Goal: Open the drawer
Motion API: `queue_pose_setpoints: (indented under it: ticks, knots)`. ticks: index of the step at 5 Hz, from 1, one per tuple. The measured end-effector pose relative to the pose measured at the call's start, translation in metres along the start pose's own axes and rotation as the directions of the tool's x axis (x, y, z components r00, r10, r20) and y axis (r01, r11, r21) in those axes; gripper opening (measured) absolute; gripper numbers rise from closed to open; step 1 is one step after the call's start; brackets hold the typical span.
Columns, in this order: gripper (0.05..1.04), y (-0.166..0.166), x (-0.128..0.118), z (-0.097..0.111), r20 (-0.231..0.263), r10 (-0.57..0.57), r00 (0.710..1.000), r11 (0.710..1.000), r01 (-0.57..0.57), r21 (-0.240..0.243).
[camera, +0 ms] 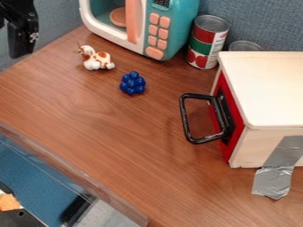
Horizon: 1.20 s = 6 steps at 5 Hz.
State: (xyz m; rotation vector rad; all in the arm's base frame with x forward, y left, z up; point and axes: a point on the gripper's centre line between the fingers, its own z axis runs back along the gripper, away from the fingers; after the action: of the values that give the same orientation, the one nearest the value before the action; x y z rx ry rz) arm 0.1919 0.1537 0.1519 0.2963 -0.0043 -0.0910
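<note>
Opening the drawer likely needs the gripper (jaws spread or not, I cannot tell) to reach the handle first.

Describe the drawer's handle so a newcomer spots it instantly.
Start at the big pale wooden box at the camera view's right. From its red front, facing the view's left, juts the black handle. It is an open, angular loop, unlike the solid can and knobbly blue cluster nearby.
</note>
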Motion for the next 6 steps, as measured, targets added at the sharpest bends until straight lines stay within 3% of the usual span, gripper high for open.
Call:
queue_pose_setpoints:
  ticks: [1, 2, 3, 4, 6]
  knots:
    - [0.999, -0.004, -0.001, -0.005, -0.014, 0.009, 1.000, 1.000, -0.009, -0.020]
    - [0.999, -0.029, 0.003, -0.012, -0.018, 0.151, 0.988, 0.982, -0.152, -0.113]
    - [0.999, -0.060, 0.012, -0.017, -0.053, 0.298, 0.953, 0.933, -0.302, -0.194]
    - [0.999, -0.088, 0.030, -0.014, -0.022, 0.358, 0.933, 0.898, -0.351, -0.265]
    - [0.999, -0.133, 0.069, -0.019, -0.014, 0.395, 0.919, 0.844, -0.369, -0.390]
